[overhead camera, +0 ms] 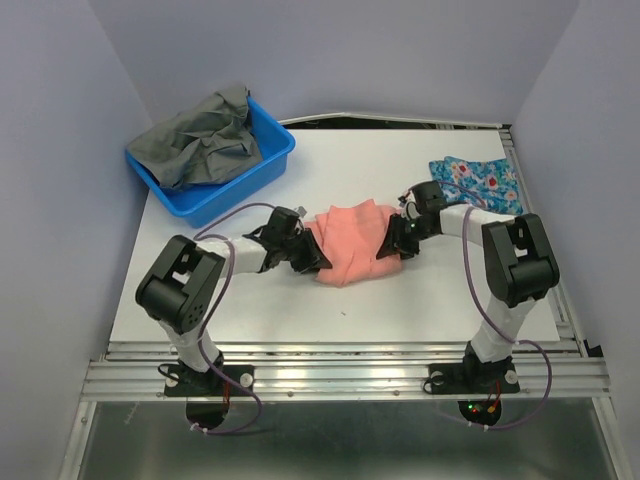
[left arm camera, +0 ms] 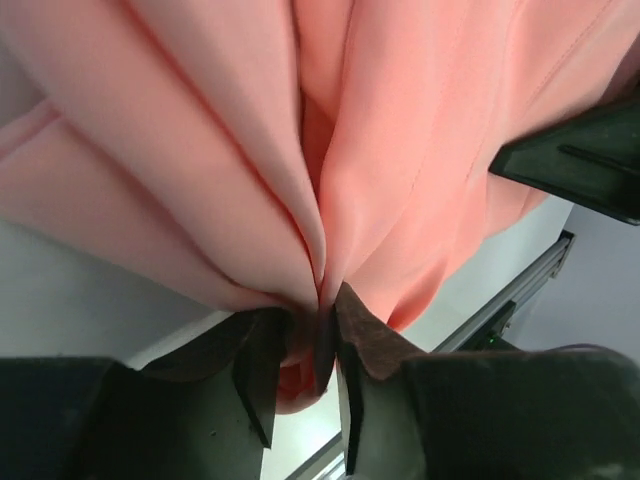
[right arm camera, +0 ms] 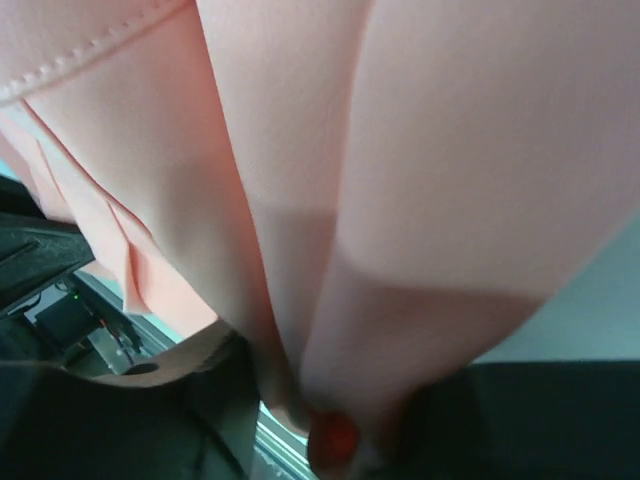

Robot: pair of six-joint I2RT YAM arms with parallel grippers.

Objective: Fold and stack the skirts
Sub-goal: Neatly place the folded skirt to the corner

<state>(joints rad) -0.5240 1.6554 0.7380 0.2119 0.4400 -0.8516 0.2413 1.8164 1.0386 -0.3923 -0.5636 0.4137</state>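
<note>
My left end effector (left arm camera: 325,322): grasping pink skirt (overhead camera: 350,245), 9 o'clock side | right end effector (right arm camera: 335,425): grasping same, 3 o'clock side

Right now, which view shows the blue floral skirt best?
Top external: the blue floral skirt lies at the far right of the table, mostly unobstructed. Both wrist views are filled by the pink skirt and show none of it.
</note>
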